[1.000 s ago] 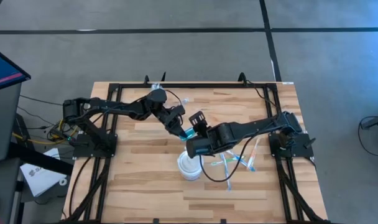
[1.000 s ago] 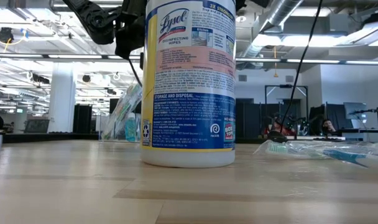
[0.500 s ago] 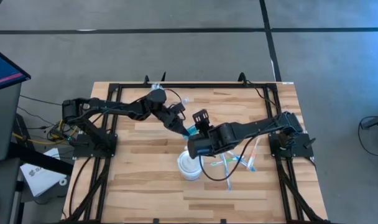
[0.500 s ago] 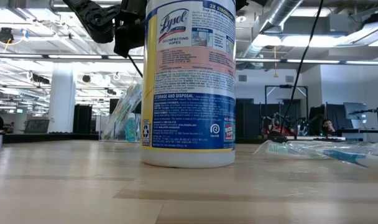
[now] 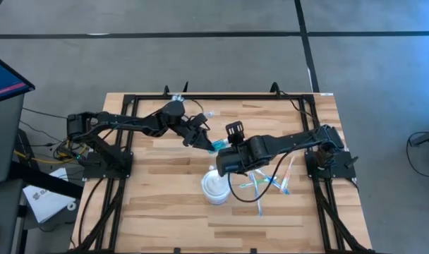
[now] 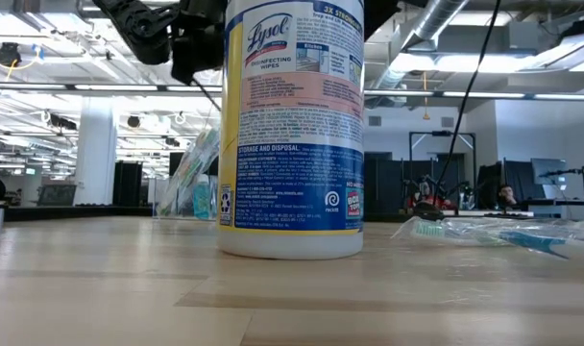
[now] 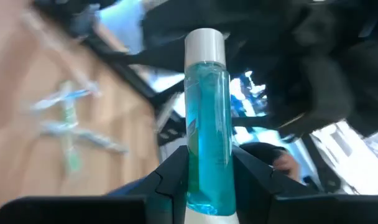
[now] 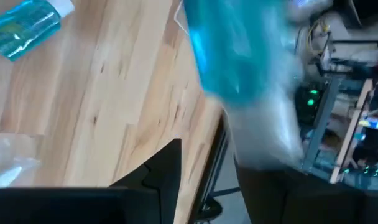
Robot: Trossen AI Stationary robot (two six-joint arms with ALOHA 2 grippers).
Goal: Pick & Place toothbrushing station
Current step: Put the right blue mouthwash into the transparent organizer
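Wooden worktop (image 5: 158, 204) fills my overhead view, and I'm working near its middle. Biggest thing on it is the white disinfectant-wipes tub (image 6: 292, 125), standing upright at about six o'clock from centre; it isn't part of the job, I just steer round it.

My left arm reaches in from nine o'clock, its left hand (image 5: 202, 141) raised above the boards. From its wrist camera I see both fingers (image 7: 170, 177) clamped on a small tube (image 7: 207, 124) of teal liquid with a white cap, cap pointing away from the wrist. I judge it's held low on the body so the cap end stays free for passing or setting down.

My right arm comes in from three o'clock, its right hand (image 5: 232, 132) just beside the left one. Its fingers stand apart with nothing between them. A blurred teal shape lies ahead of it.

Loose toothbrushes (image 5: 260, 185) lie scattered at four o'clock, and another teal tube (image 8: 28, 25) stands upright on the boards. A clear cup (image 6: 198, 187) holding brushes stands behind the tub.
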